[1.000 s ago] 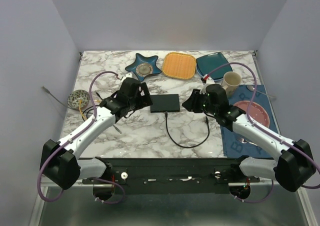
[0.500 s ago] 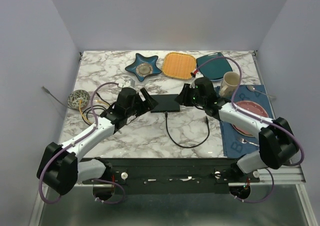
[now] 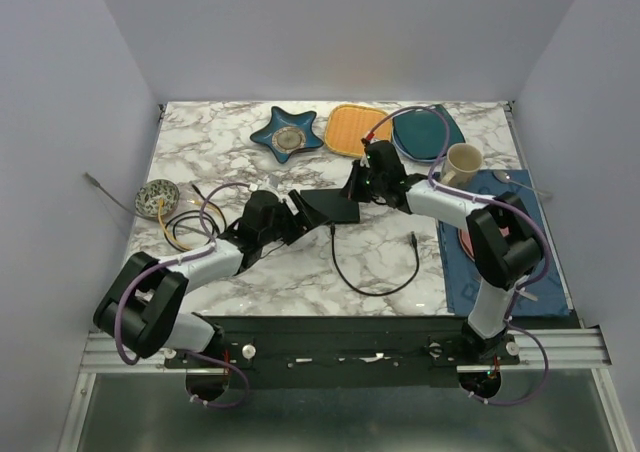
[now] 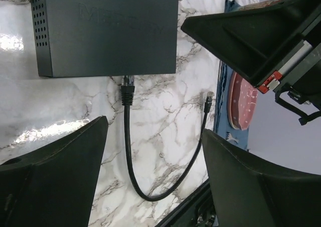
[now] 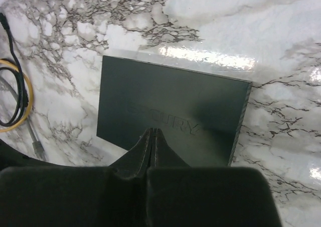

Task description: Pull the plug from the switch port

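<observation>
Right gripper [image 5: 152, 131] shut, empty, over switch [image 5: 165, 99] embossed "…CURY"; left gripper [image 4: 154, 127] wide open.

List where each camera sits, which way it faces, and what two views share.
Top external: above and behind the arms, looking down on the table; both arms show, left gripper and right gripper by the switch.
Left wrist: on the left arm, looking across the table at the switch's socket edge and plug; its open fingers frame it.
Right wrist: on the right arm, looking down on the switch's top; its shut fingers show.
Shared: all see the switch.
</observation>
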